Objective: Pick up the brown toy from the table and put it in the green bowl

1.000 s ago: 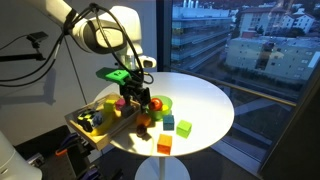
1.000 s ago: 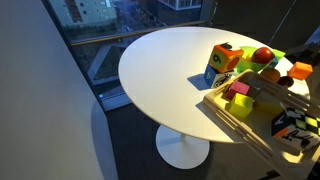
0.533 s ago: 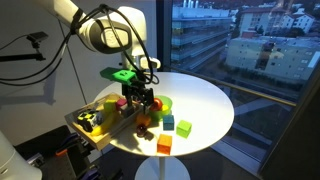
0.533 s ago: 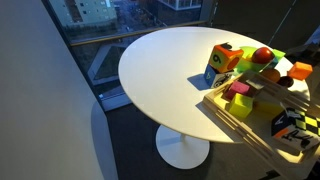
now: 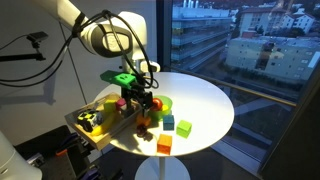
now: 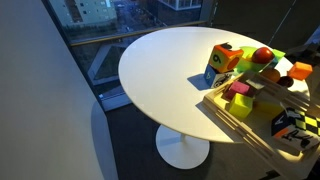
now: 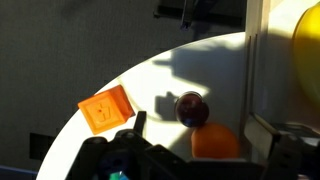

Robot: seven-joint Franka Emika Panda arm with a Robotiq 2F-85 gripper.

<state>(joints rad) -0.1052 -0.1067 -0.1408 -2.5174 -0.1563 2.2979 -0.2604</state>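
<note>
Gripper (image 5: 142,108) hangs near the tabletop's tray-side edge in an exterior view, green bowl (image 5: 161,103) just beside it. Elsewhere a colourful block (image 6: 222,62) and red ball (image 6: 262,55) crowd that edge. Wrist view: jaws apart, empty; brown toy (image 7: 190,108) on the tabletop ahead, orange ball (image 7: 214,143) just beside it, orange cube (image 7: 107,108) near the rim.

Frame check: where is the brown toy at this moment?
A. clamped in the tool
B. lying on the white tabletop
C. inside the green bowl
B: in the wrist view the brown toy rests on the white table, a short way from the orange cube, and nothing is gripping it.
</note>
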